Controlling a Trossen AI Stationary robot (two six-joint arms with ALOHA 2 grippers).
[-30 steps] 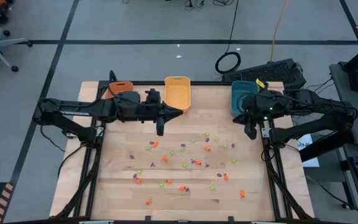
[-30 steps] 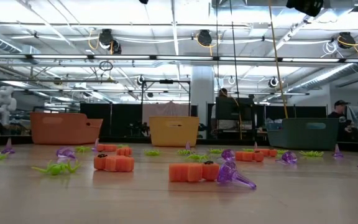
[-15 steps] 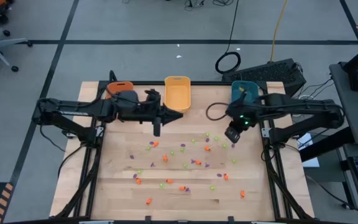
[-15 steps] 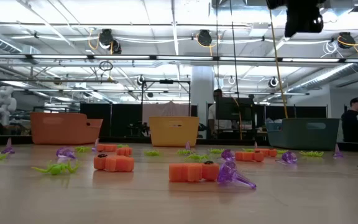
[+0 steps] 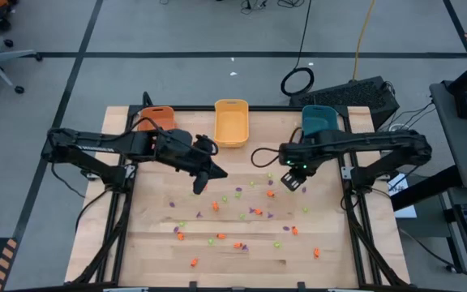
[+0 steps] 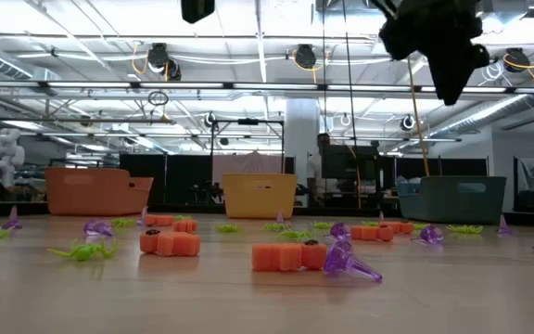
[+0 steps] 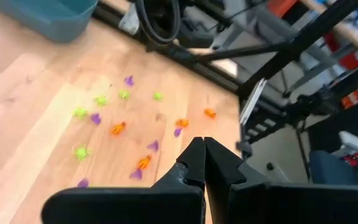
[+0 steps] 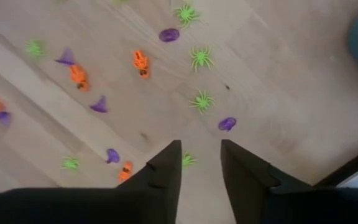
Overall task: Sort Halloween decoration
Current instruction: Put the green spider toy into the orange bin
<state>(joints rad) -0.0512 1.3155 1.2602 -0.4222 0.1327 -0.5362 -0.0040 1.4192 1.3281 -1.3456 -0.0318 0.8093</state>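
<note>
While our right claw hovers parted and empty near the teal bin, left claw shut, the trinkets scattered across the worktop look light, small, slippery; we'd pinch across a body.

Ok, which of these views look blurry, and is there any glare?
Left wrist view: soft throughout, the trinkets smeared. Right wrist view: spiders fairly crisp, edges softer. Low view: bright ceiling lights wash out the top; right gripper a dark silhouette. High view: evenly lit, no glare.

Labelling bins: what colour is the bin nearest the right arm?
Teal; the bin shows best in the high view.
</note>
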